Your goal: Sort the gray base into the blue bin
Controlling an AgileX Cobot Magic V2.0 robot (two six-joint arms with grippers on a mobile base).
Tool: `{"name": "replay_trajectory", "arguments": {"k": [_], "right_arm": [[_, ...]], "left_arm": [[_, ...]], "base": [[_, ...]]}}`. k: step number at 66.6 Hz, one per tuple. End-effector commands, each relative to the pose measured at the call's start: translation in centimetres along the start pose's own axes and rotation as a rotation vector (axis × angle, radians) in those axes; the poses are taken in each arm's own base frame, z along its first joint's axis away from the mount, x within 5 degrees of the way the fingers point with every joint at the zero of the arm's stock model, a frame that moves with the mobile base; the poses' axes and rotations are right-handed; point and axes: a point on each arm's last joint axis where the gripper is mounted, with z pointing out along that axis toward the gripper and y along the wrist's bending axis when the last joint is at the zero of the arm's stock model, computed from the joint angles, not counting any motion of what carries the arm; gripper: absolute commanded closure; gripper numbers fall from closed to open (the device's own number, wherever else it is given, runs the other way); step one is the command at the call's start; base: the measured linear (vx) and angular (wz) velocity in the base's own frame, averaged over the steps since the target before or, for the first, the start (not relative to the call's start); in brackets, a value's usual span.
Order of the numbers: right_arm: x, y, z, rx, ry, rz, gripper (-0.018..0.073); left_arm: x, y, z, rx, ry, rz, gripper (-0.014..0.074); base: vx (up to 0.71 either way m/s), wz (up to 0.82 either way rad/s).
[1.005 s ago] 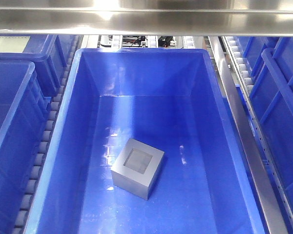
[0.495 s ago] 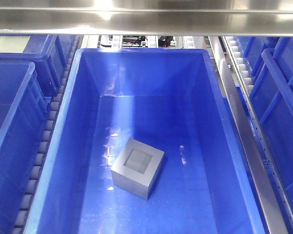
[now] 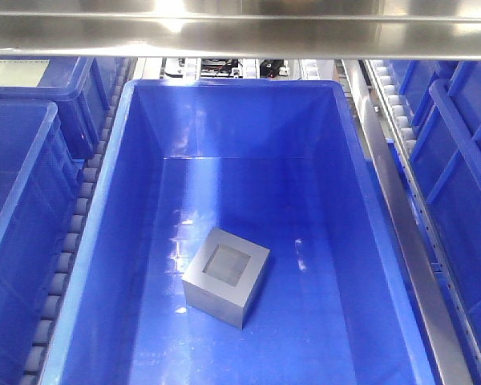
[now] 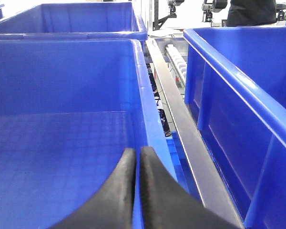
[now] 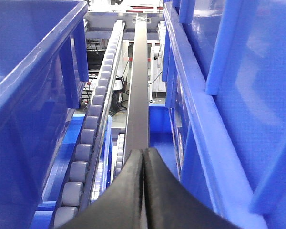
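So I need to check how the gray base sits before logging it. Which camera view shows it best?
The exterior front-facing view: the gray base lies recess-up on the floor of the blue bin, fully visible. Neither wrist view shows the base; each shows only shut fingertips, bin walls and rails.

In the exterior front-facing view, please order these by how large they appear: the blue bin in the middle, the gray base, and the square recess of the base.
1. The blue bin, by far the largest.
2. The gray base, resting on the bin's floor.
3. The square recess, which lies inside the base's top face.

One gray base — several blue bins
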Motion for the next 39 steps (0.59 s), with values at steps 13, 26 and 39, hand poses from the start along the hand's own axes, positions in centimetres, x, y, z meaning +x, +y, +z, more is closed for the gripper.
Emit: {"name": "replay_trajectory", "arguments": {"k": [13, 26, 39], "right_arm": [[-0.58, -0.01, -0.04, 0.004, -0.083, -0.020, 0.0564], [-0.58, -0.01, -0.04, 0.004, -0.083, -0.020, 0.0564], [-0.57, -0.01, -0.04, 0.004, -0.081, -0.020, 0.0564]], "left_arm": [[-1.05, -0.04, -0.23, 0.005, -0.093, -0.004, 0.0603], [-1.05, -0.04, -0.23, 0.005, -0.093, -0.004, 0.0603], [-1.05, -0.04, -0.23, 0.005, -0.093, -0.004, 0.0603]], "base": [[0.00, 0.00], [0.00, 0.00], [0.00, 0.00]]}}
